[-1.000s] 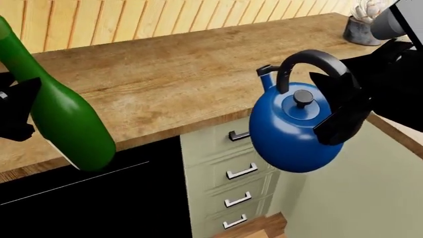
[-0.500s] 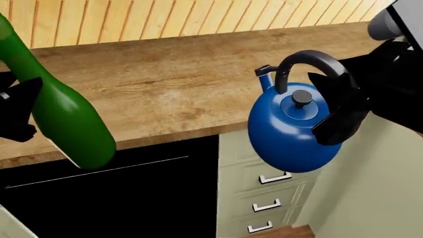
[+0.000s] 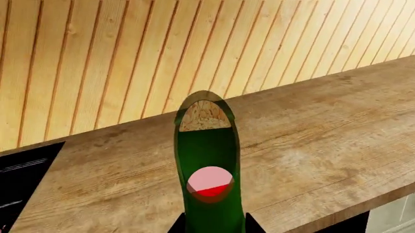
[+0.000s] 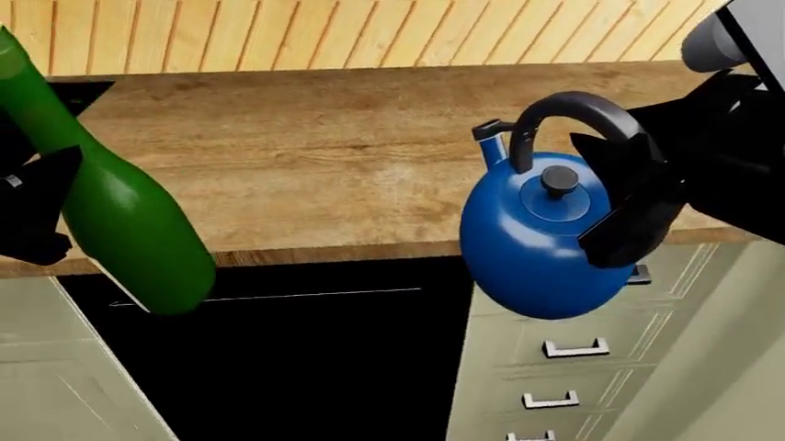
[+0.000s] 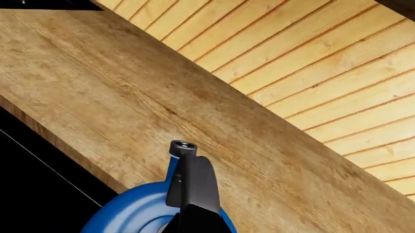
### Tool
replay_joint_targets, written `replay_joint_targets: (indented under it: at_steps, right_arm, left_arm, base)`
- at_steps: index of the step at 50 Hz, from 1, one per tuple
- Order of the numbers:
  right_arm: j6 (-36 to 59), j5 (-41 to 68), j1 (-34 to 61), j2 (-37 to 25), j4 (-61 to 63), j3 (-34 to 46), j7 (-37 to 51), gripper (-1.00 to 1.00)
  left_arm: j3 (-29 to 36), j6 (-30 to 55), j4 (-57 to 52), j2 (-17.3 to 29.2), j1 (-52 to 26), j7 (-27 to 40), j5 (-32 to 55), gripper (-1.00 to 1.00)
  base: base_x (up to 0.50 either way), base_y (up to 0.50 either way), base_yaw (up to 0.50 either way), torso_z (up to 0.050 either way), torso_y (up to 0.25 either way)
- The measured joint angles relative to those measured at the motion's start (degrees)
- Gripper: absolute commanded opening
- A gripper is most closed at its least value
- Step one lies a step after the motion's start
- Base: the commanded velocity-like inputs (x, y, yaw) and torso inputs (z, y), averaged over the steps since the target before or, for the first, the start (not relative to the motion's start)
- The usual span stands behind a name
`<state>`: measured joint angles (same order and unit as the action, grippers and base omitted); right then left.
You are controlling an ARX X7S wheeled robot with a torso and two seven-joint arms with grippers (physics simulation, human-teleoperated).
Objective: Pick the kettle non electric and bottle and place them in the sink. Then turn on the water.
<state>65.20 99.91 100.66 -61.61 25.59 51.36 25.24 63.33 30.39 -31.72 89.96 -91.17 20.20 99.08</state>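
My left gripper (image 4: 37, 207) is shut on the green bottle (image 4: 123, 220) and holds it tilted in the air at the left of the head view. In the left wrist view the bottle (image 3: 207, 170) points away from me over the wooden counter (image 3: 311, 126). My right gripper (image 4: 631, 197) is shut on the black handle of the blue kettle (image 4: 546, 239), which hangs in the air before the counter edge. The kettle (image 5: 139, 211) and its handle show in the right wrist view. A dark corner at the counter's far left (image 4: 73, 92) may be the sink; the faucet is out of view.
The wooden counter (image 4: 319, 156) runs along a slatted wood wall (image 4: 368, 32). Below it are a black appliance front (image 4: 294, 358) and pale green drawers with metal handles (image 4: 576, 347). A black recess (image 3: 23, 170) shows at the counter's end in the left wrist view.
The view has swung left: the counter, black appliance front and drawers slid to the right, and the plant pot left the frame. Both grippers keep their hold on the bottle and the kettle.
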Motion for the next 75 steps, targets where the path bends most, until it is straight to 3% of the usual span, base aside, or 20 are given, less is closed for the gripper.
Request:
replay_joint_targets:
  at_steps: [13,33,75]
  right_arm:
    - [0.63,0.19,0.68,0.17,-0.44,-0.08,-0.02,-1.00]
    - [-0.05,0.33,-0.09,-0.24,-0.53,-0.16,0.87,-1.00]
    - [0.64,0.50,-0.23,-0.28,-0.35,0.12,0.95,-1.00]
  left_arm:
    - [-0.55,-0.03,-0.21,-0.09,0.36,0.05,-0.02,-1.00]
    - [-1.16,-0.67,-0.13,-0.10,1.95,-0.17,-0.64,-1.00]
    - [-3.44,1.04,-0.67,-0.76,2.16,0.97,0.81,-1.00]
  base:
    - [0.00,0.00,0.50,0.000,0.002]
    - [-0.07,0.00,0.00,0.001,0.002]
    - [-0.50,-0.01,0.00,0.001,0.002]
